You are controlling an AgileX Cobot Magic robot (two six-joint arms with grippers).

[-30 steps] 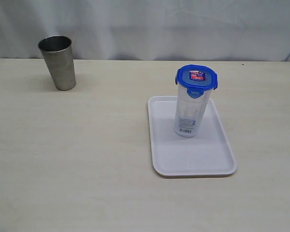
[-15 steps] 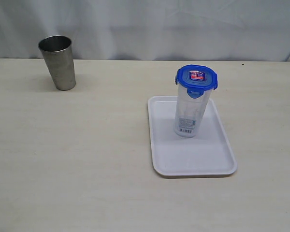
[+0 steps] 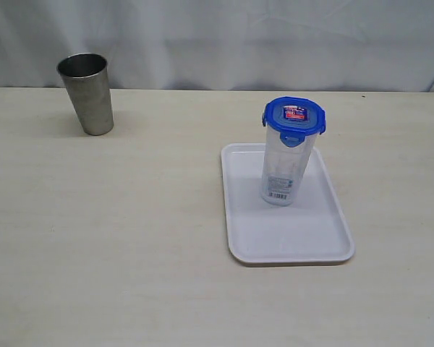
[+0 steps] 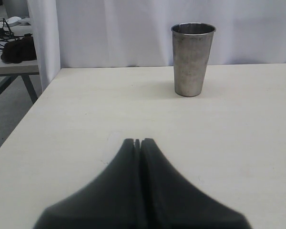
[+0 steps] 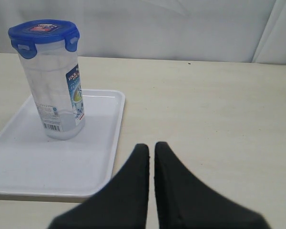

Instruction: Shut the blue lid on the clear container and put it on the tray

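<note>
**Left:** a steel cup (image 3: 87, 94) stands alone on the table (image 3: 130, 253), well apart from the task's things. The left gripper (image 4: 137, 142), jaws pressed together and empty, faces the cup over bare tabletop.

**Right of centre:** the clear container (image 3: 278, 177) stands upright on the far half of the white tray (image 3: 296, 242), with the blue lid (image 3: 294, 118) seated on top. The right gripper (image 5: 151, 145), clenched on nothing, hangs near the tray.

**Progress:** the task appears complete, with the lid on and the container placed.

**Not visible:** the far flaps are hidden, so full latching cannot be confirmed. Neither arm shows in the exterior view.
</note>
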